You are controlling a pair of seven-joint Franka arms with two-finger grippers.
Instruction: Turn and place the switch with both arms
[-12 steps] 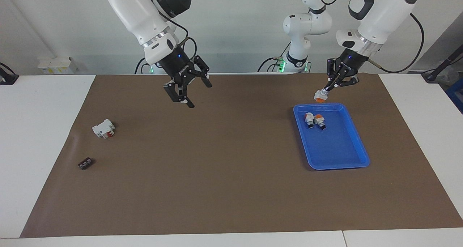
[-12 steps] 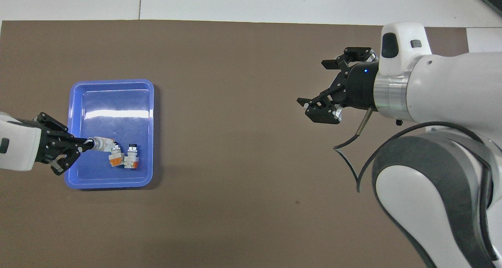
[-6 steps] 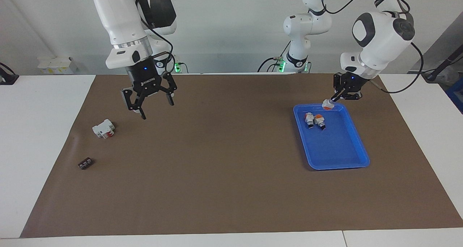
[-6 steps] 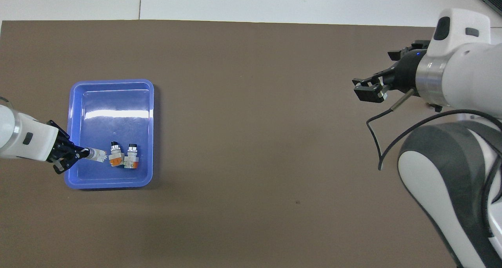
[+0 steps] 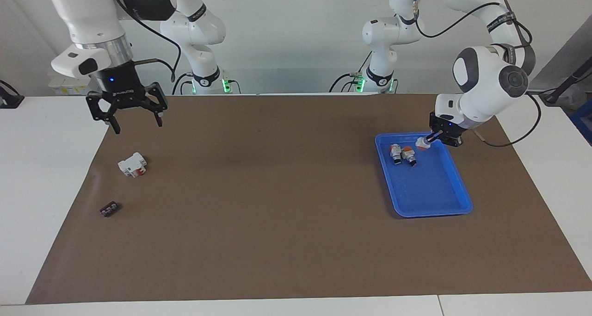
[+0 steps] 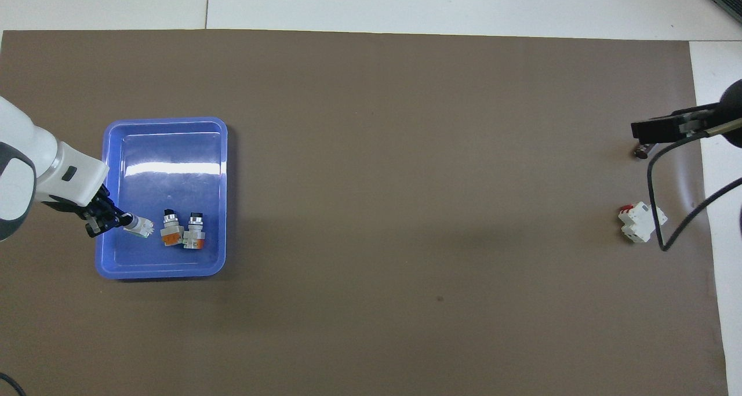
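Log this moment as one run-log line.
left claw: shut on switch, low over blue tray | tray: two more switches inside | right claw: open, empty, moving high over mat's edge

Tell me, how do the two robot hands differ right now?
The left gripper is shut on a switch, while the right gripper is open and holds nothing. The left gripper is low over the blue tray, beside two more switches; the right gripper moves high over the mat's edge near the white block with red parts. Both are black and two-fingered, on white arms.
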